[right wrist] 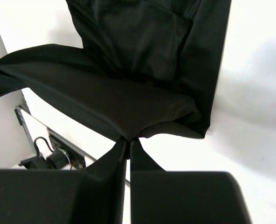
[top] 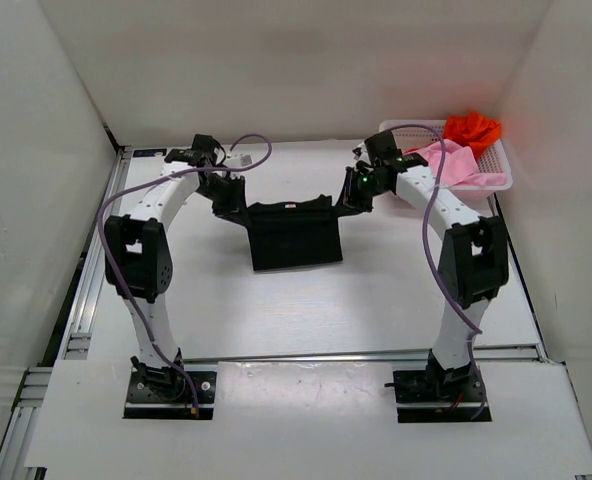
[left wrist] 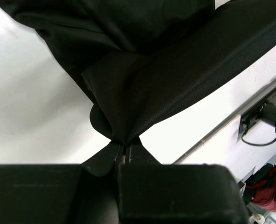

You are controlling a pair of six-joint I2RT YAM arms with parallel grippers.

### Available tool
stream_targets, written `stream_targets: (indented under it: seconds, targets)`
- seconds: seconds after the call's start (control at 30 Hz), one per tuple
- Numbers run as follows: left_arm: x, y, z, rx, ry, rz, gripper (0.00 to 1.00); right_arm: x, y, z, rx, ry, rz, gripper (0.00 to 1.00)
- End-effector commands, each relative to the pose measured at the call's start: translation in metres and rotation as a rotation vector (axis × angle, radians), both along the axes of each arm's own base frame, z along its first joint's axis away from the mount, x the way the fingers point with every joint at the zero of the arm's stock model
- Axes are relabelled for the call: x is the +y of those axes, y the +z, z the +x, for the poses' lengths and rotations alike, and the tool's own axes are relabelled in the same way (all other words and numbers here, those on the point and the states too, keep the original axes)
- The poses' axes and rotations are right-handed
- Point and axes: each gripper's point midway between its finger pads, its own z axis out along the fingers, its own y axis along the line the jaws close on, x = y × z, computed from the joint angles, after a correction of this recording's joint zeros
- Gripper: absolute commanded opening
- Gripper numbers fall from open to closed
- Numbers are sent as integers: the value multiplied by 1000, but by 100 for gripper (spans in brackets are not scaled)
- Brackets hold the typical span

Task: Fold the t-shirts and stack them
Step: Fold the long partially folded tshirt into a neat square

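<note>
Holding the black t-shirt (top: 294,240) between them | left gripper (left wrist: 124,148) and right gripper (right wrist: 128,143) are pinching opposite edges (jaws clamped on cloth)

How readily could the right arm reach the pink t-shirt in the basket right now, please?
Probably not yet: the right gripper is shut on the black t-shirt. Otherwise the pink t-shirt lies exposed in the basket, close beside that arm.

Black t-shirt (top: 294,240) stretched between left end effector (top: 227,194), right end effector (top: 352,193).
</note>
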Motion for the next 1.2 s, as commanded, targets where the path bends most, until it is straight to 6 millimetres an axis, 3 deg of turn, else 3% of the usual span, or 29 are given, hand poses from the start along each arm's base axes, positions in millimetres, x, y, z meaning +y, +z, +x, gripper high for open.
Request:
stream_targets:
  seconds: [0.0, 0.17, 0.33, 0.4, 0.43, 0.57, 0.67, 0.73, 0.77, 0.83, 0.87, 0.9, 1.0, 1.03, 1.07, 1.1, 1.17]
  targets:
    - [0, 11, 22, -49, 4, -28, 11, 3, 3, 19, 5, -4, 26, 0]
    - [4, 7, 34, -53, 20, -36, 11, 17, 2, 44, -27, -18, 74, 0]
    - [12, 9, 53, -91, 42, -42, 11, 26, 16, 57, -79, -29, 133, 0]
    - [15, 6, 62, -109, 52, -44, 11, 26, 9, 68, -61, -63, 145, 0]
    - [19, -3, 69, -102, 62, -43, 11, 29, 14, 76, -81, -62, 153, 0]
    - [17, -16, 83, -93, 62, -41, 12, 31, -20, 94, -15, -102, 148, 0]
    - [20, -24, 106, -122, 74, -36, 14, 34, -41, 106, 9, -128, 144, 9]
    - [25, -27, 124, -164, 87, -30, 22, 34, -58, 119, 25, -157, 153, 25]
    - [31, -29, 138, -187, 103, -19, 24, 36, -56, 130, -2, -173, 158, 38]
    - [42, -39, 153, -213, 131, 24, 31, 28, -58, 150, -9, -231, 179, 45]
    - [44, -29, 164, -263, 139, 31, 35, 30, -51, 155, -28, -238, 194, 49]
    - [52, -32, 170, -269, 156, 47, 41, 27, -42, 164, -62, -244, 209, 56]
    - [74, -13, 192, -354, 212, 93, 60, 22, -19, 173, -152, -241, 189, 61]
    - [79, -1, 197, -392, 228, 115, 63, 13, -9, 169, -199, -233, 139, 63]
    - [88, 15, 200, -425, 246, 114, 70, 5, -21, 159, -182, -235, 93, 63]
    - [96, 21, 201, -437, 264, 124, 70, -3, -8, 151, -211, -241, 64, 63]
    - [103, 44, 198, -474, 281, 131, 77, -19, -22, 131, -194, -229, -26, 63]
